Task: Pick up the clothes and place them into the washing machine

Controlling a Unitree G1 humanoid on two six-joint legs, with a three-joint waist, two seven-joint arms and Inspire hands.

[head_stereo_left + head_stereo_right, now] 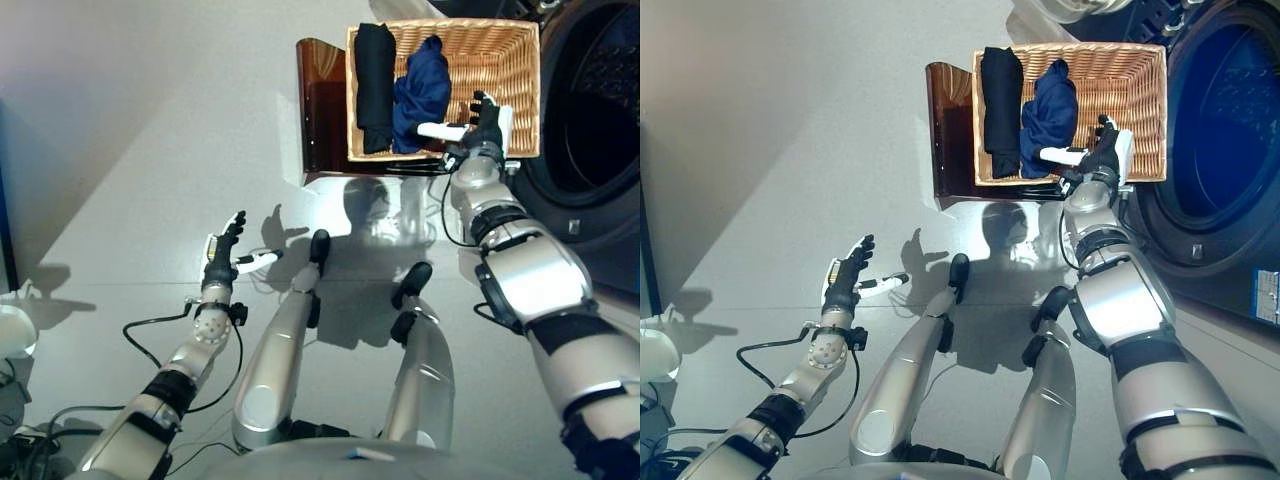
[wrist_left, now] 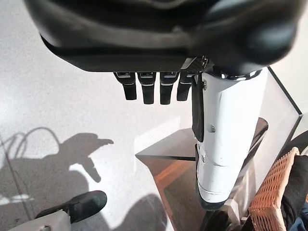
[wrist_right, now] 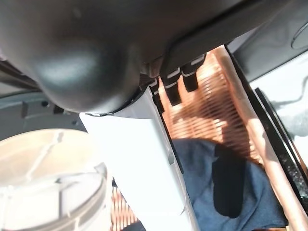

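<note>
Navy garment [image 1: 424,90]: lying bunched in the middle of the wicker basket [image 1: 510,60], just beside the black one, with nothing gripping it.
Black garment [image 1: 375,85]: lying folded lengthwise along the basket's left wall, touching the navy garment at its near end.
Wicker basket: sitting on a dark brown stand [image 1: 322,110] just left of the washing machine, its right half showing bare weave.
Right hand [image 1: 484,125]: hovering over the basket's near rim, fingers reaching out straight and the white-covered thumb pointing sideways toward the navy garment; it is holding nothing, and its wrist view is showing the navy cloth [image 3: 226,187] lying past the thumb, apart from it.
Washing machine [image 1: 1225,130]: standing at the right with its round drum opening facing the basket; its door is showing as a pale round shape [image 3: 48,187] in the right wrist view and at the top edge of the right eye view.
Left hand [image 1: 224,252]: hanging over the grey floor [image 1: 140,130] well away from the basket, fingers relaxed and spread, thumb sticking out, gripping nothing.
</note>
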